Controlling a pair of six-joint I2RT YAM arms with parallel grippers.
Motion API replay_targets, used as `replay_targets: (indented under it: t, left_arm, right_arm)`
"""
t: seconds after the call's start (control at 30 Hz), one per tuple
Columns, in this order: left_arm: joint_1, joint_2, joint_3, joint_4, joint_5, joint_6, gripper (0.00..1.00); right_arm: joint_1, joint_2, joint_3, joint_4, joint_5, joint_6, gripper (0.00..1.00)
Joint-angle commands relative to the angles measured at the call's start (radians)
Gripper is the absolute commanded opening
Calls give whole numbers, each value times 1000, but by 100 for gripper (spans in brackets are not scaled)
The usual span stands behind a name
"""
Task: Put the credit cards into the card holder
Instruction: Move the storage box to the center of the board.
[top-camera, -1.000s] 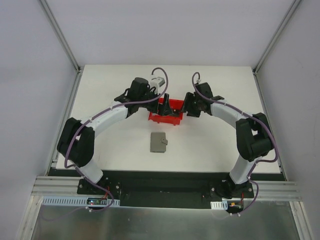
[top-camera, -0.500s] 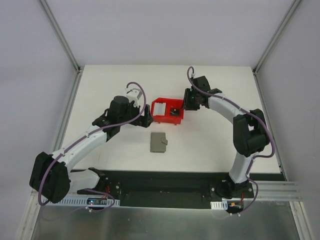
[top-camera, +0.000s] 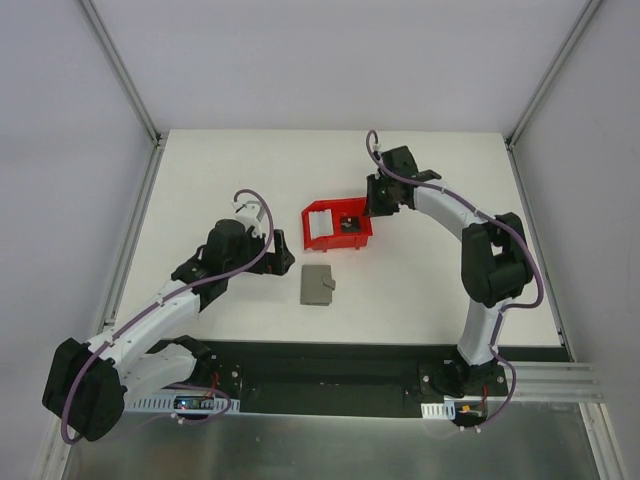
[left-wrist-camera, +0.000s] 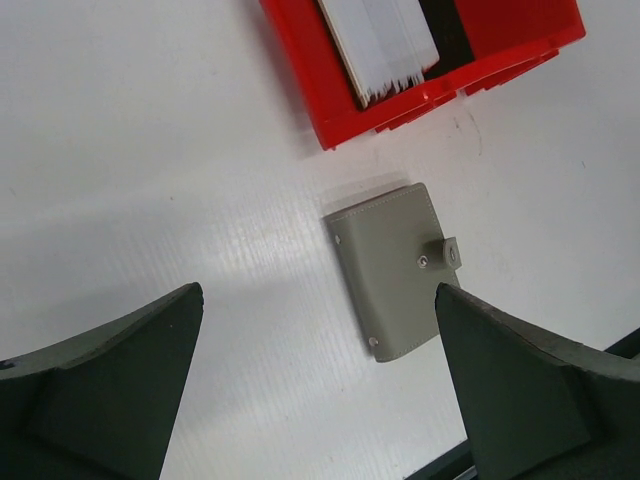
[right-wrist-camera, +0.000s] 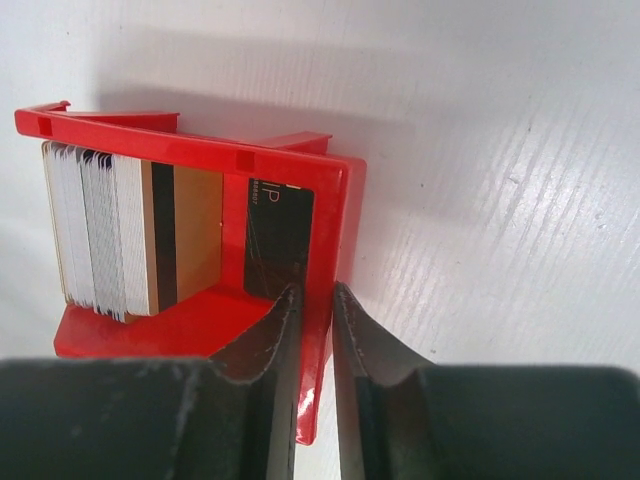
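Observation:
The credit cards stand in a red bin (top-camera: 325, 238): a white stack (right-wrist-camera: 85, 230), a gold card with a black stripe (right-wrist-camera: 190, 235) and a dark card (right-wrist-camera: 278, 240). My right gripper (right-wrist-camera: 315, 295) is shut on the bin's right wall (right-wrist-camera: 340, 210), one finger inside, one outside; it also shows in the top view (top-camera: 372, 205). The grey card holder (top-camera: 317, 286) lies closed with its snap tab, just near of the bin. My left gripper (top-camera: 283, 260) is open and empty above the table, left of the holder (left-wrist-camera: 395, 272). The white cards (left-wrist-camera: 385, 45) also show in the left wrist view.
The red bin (left-wrist-camera: 335, 120) sits mid-table, close to the card holder's far edge. The table's black near edge (top-camera: 330, 350) runs below the holder. White walls and metal rails bound the table at left, right and back.
My left arm has drawn back from the red bin toward the near left and now hangs open beside the card holder. My right gripper stays on the bin, which has turned slightly.

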Motion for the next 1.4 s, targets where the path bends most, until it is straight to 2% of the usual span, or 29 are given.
replay_targets:
  t: [0.0,0.13,0.2,0.4,0.57,0.73,0.83,0.93,1.07,1.17,1.37]
  left_arm:
    - [3,-44,-32,16,-28,-48,99]
    - [3,-57,-50,14,-28,-67,99]
    - [3,-57,-57,16,-19,-79,99]
    - [3,-18,-80,16,-19,-168,99]
    - [3,10,-103,65,7,-193,99]
    - [3,30,-119,92,26,-223,98]
    - [3,25,-132,100,13,-231,98]
    - [3,22,-136,99,-20,-239,98]
    - [3,4,-156,96,-95,-301,99]
    - [3,-2,-161,94,-105,-320,99]
    - [3,-18,-167,85,-103,-326,99]
  right_arm:
    - [0,5,31,-53,-26,-74,16]
    - [0,5,38,-57,-20,-80,18]
    - [-2,8,48,-71,-20,-77,27]
    - [-16,-44,83,-79,-50,-57,44]
    - [-33,-130,91,-99,-70,-40,49]
    - [-31,-231,-42,-53,-121,36,49]
    - [-22,-309,-171,27,-179,104,44]
    - [42,-369,-271,79,-198,134,40]
    - [145,-383,-334,107,-147,194,39]
    - [199,-353,-357,153,-89,240,38]
    - [294,-261,-282,148,25,237,38]
